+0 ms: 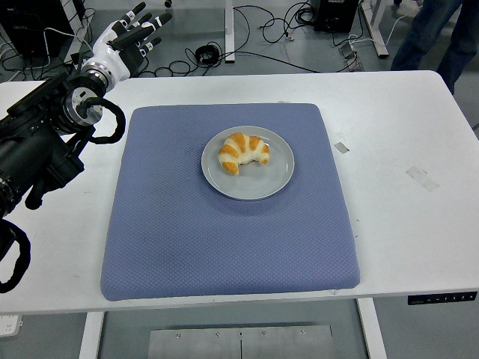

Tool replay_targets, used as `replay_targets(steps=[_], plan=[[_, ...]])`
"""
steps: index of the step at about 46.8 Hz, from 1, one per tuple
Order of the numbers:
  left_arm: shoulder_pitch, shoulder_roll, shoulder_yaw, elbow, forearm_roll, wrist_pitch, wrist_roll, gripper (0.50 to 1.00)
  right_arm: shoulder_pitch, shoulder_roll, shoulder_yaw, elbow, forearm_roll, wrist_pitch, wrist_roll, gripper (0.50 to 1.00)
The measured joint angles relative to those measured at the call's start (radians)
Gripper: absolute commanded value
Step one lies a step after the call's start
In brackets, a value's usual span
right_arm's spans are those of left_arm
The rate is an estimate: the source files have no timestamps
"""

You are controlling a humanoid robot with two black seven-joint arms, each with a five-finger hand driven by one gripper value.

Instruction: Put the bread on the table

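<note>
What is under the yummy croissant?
The croissant lies on a round grey plate. The plate sits on a blue mat, and the mat covers part of the white table. What is directly beneath the plate is hidden.

We see a croissant lying on a grey plate in the middle of a blue mat. Our left hand is raised over the table's far left corner, fingers spread and empty.

The bread lies on a plate, which sits on a mat on the table
</note>
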Motion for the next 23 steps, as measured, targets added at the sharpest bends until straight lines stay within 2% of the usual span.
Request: replay_targets(steps=[23], plan=[[-0.024, -0.001, 0.058, 0.002, 0.014, 0.007, 0.009, 0.983, 0.0, 0.0, 0.0, 0.0, 0.0, 0.0, 0.0, 1.0]])
